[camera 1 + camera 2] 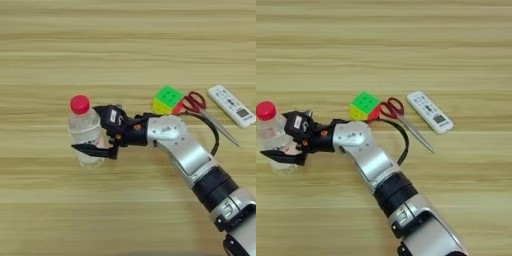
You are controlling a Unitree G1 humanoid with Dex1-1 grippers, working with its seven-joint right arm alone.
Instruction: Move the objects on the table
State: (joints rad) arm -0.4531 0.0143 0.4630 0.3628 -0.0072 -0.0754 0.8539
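End effector (97,132) clamps the upright bottle (84,131) mid-body; keep it vertical, move slowly, clear the cube (167,99).

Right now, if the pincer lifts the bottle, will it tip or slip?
The clear bottle looks nearly empty, so probably light. It stands upright and tall, so a side push may tip it. The pincer has a finger on each side of its smooth wall, which might slip or dent.

no legible text, white remote control (231,105) markings too small to read
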